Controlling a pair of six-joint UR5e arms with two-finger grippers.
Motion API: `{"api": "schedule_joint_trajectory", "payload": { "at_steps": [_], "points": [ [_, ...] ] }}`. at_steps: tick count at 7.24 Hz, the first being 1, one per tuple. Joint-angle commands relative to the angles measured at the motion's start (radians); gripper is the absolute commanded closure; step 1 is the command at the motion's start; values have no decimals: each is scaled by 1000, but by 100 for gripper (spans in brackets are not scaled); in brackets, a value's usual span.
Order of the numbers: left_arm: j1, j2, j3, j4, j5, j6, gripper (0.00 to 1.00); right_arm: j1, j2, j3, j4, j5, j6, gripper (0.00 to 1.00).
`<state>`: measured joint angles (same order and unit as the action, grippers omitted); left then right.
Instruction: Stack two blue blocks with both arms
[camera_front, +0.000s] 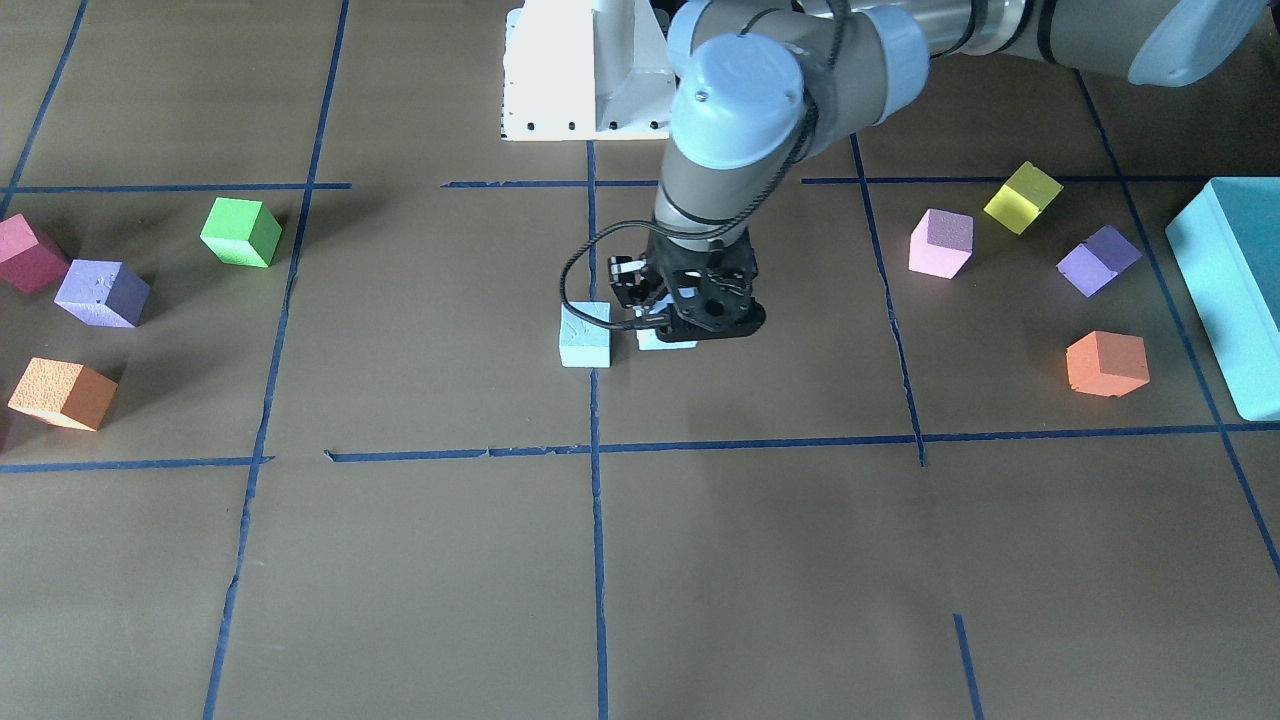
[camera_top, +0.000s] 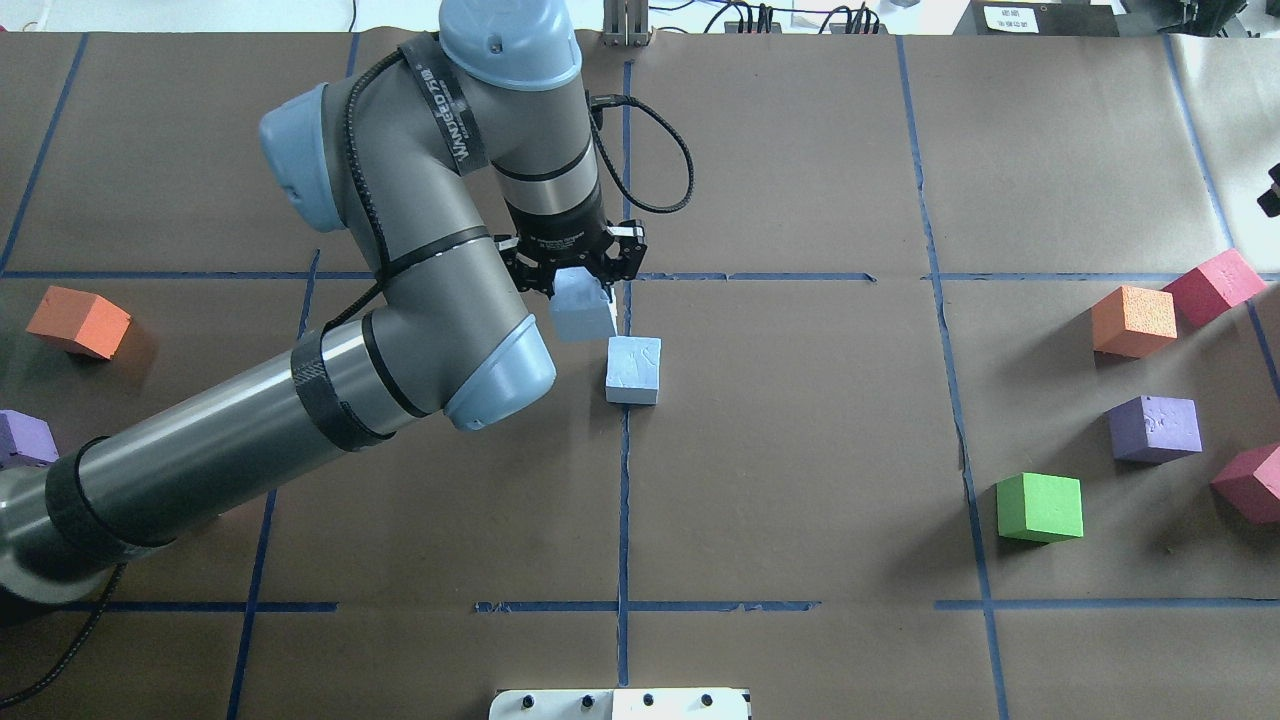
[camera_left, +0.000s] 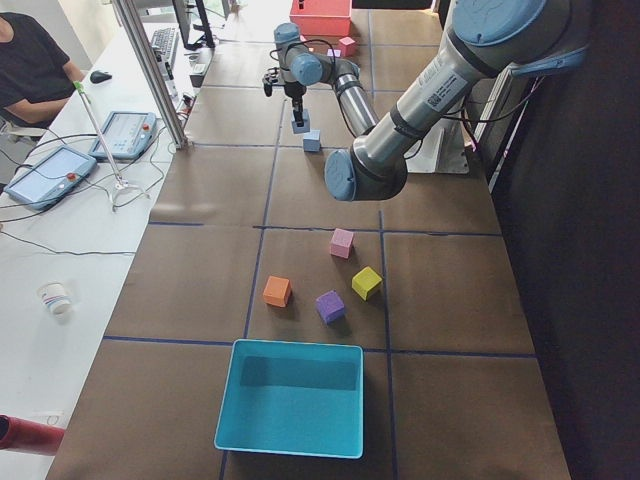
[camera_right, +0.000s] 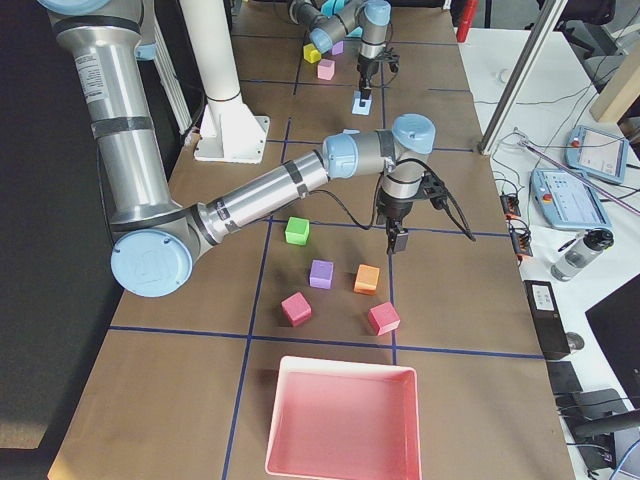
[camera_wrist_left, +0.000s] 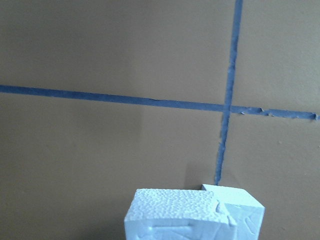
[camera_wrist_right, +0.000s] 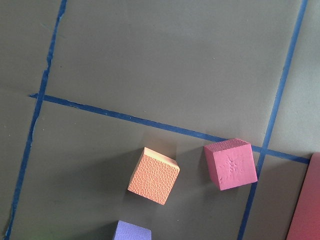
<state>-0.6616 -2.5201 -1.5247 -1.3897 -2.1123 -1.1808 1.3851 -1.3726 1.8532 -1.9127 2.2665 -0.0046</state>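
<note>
Your left arm (camera_top: 300, 400) reaches to the table's middle, and the right arm (camera_right: 260, 195) hangs well apart on its own side. The left gripper (camera_top: 578, 284) is clamped on one blue block (camera_top: 582, 318), just beside the other blue block (camera_top: 633, 368) resting on the tape line (camera_top: 623, 470). You cannot tell how wide the right gripper (camera_right: 398, 238) stands. The pick looks done; the stacking remains.

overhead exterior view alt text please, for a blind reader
The left gripper holds one blue block close beside the second blue block at the table's centre. Other coloured cubes lie scattered near both side edges.
</note>
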Motion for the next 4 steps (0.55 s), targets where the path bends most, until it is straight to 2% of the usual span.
{"api": "schedule_joint_trajectory", "payload": {
  "at_steps": [1, 4],
  "points": [
    [51, -19, 65, -67, 46, -16, 100, 24, -70, -19, 101, 7, 3, 0],
    [65, -22, 106, -109, 48, -7, 100, 78, -114, -17, 109, 70, 12, 0]
  ]
}}
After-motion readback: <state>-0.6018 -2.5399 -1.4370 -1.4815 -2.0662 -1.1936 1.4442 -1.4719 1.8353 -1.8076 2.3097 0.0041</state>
